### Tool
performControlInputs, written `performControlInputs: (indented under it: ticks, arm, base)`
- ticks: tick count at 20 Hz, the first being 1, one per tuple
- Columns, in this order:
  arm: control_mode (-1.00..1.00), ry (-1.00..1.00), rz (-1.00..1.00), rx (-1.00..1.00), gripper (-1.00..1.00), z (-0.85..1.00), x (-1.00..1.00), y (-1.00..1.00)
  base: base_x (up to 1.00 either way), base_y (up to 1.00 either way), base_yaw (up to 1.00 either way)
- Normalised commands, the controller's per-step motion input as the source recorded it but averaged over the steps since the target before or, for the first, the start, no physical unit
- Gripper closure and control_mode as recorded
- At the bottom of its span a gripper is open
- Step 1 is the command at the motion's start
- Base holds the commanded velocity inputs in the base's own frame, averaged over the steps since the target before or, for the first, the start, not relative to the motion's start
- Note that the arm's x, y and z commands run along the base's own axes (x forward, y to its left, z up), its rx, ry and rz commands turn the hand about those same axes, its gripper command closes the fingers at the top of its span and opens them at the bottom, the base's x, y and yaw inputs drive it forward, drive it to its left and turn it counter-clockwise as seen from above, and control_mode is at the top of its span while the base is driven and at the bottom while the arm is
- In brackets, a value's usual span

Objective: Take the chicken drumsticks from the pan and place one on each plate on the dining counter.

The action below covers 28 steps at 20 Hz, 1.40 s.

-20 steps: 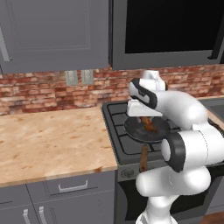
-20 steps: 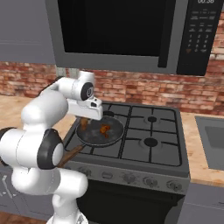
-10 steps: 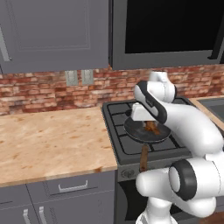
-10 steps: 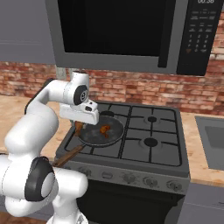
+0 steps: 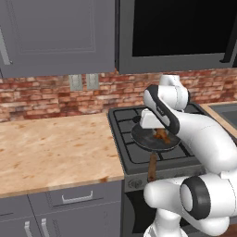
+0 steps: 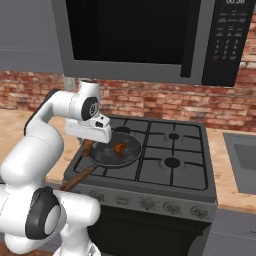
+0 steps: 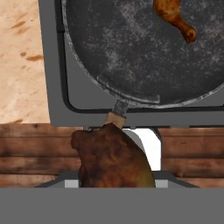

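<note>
**Drumstick one lifted, second left in pan**

Drumsticks: one [image 7: 114, 157] sits right at the pincer, fat end bulging up close in the hand view, clamped between the tips as best I can judge; the tips themselves are hidden behind the meat. In the right base view a reddish bit [image 6: 88, 146] hangs under the pincer [image 6: 90, 144], at the left edge of the pan [image 6: 115, 151], by the handle side.

Second drumstick [image 7: 173, 17] lies on the pan floor, near the middle of the pan. Long axis runs diagonally in the hand view, fat end toward the upper left, thin bone end toward the lower right. Also seen as an orange patch in the pan [image 6: 120, 147], just beside the pincer.

Pan rests on the front left burner of the stove [image 6: 165, 165], wooden handle [image 6: 76, 178] pointing out past the stove front.

Key relation for next move, as a judgement: held piece is already clear of the pan's floor, over the rim; carrying it off to the dining surface is what remains, and no plate is in sight here.

Change from a second ago: the arm has swung its elbow around, and the pincer has drifted from above pan centre toward the handle edge, narrowing slightly.
</note>
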Motion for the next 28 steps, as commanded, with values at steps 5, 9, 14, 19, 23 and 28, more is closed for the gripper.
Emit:
performControlInputs:
  ticks: [5, 9, 14, 19, 23, 28]
  arm:
    - [-1.0, 0.0, 0.0, 0.0, 1.0, 0.0, 0.0, 0.0]
    - [-1.0, 0.0, 0.0, 0.0, 1.0, 0.0, 0.0, 0.0]
    - [1.0, 0.0, 0.0, 0.0, 1.0, 0.0, -0.01, 0.0]
    - [1.0, 0.0, 0.0, 0.0, 1.0, 0.0, 0.0, 0.0]
    - [1.0, 0.0, 0.0, 0.0, 1.0, 0.0, 0.0, 0.0]
    - [1.0, 0.0, 0.0, 0.0, 1.0, 0.0, 0.0, 0.0]
  base:
    - [0.0, 0.0, 0.0]
    - [0.0, 0.0, 0.0]
    - [-0.08, 0.0, 0.0]
    - [-0.47, -0.12, 0.0]
    - [-0.61, -0.27, 0.0]
    - [-0.37, -0.19, -0.33]
